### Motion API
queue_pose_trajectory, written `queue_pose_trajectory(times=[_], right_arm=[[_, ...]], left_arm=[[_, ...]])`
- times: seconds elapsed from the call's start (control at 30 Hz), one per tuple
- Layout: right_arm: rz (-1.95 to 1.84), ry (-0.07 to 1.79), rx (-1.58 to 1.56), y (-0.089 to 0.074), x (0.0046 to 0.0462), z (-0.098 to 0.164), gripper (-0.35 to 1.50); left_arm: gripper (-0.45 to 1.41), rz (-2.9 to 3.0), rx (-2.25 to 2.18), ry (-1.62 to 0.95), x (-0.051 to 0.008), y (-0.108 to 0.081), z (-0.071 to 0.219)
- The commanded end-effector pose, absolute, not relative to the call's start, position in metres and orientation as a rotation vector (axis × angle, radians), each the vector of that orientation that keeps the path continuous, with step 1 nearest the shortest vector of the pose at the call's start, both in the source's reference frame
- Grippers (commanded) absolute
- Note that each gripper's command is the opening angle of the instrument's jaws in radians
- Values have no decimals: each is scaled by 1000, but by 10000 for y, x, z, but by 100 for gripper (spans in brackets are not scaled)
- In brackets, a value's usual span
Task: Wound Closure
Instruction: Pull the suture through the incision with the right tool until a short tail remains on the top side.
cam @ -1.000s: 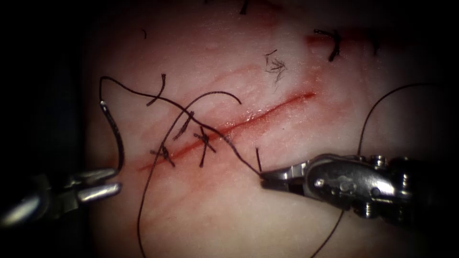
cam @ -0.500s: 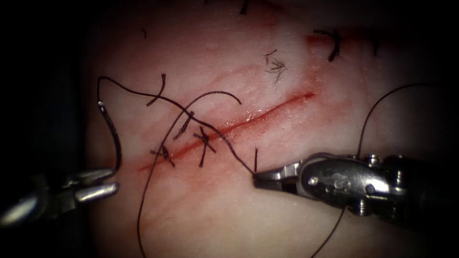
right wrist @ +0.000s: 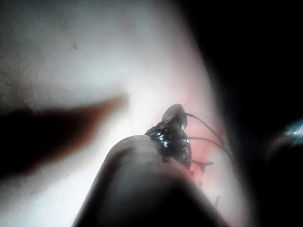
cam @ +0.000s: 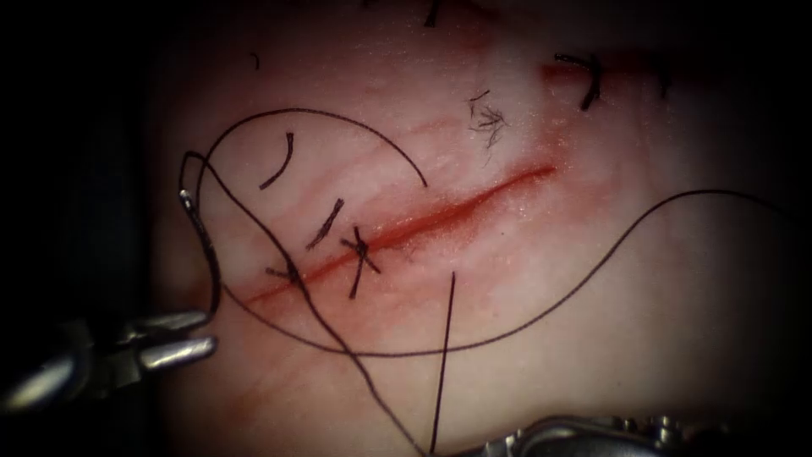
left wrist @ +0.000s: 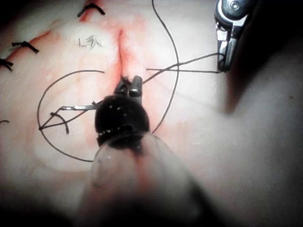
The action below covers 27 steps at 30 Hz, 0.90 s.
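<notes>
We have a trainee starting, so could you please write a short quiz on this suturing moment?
1. True or false: the left tool grips the needle.
2. The needle lies on which side of the cut? A left, B right, C across it.
3. The right tool has its jaws shut on the ____.
Key: 1 true, its jaws hold the needle; 2 A; 3 thread.

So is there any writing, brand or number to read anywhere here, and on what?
None can be read.
Dark scribble on the tissue: no legible letters.
Left tool: no markings; fingers holding the needle. The needle lies out of the tissue, left of the cut.
Right tool: no markings; fingers shut on the thread.
</notes>
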<state>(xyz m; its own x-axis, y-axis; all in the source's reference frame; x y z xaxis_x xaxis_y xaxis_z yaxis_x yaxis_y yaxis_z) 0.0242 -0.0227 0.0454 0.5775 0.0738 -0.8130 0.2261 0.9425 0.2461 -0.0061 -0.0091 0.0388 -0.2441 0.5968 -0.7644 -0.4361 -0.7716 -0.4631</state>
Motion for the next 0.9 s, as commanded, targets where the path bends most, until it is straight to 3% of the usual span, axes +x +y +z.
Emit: queue_pose_trajectory(times=[0.03, 0.53, 0.6, 0.67, 0.77, 0.9], right_arm=[[-98, 959, 353, -237, 254, 450, -35], [-68, 1042, 463, -256, 283, 420, -35], [-40, 1080, 376, -246, 284, 421, 56], [15, 1083, 246, -218, 278, 420, 96], [23, 1071, 160, -176, 260, 421, 116], [3, 1078, 58, -133, 232, 424, 123]], left_arm=[[-35, 2053, -1363, -203, -67, -90, 388], [-35, 2061, -1380, -235, -67, -93, 377], [-35, 2067, -1350, -207, -56, -91, 380], [-35, 2092, -1246, -138, -33, -85, 385], [-35, 2117, -1157, -69, -4, -79, 392], [-35, 2158, -1078, -21, 12, -75, 400]])
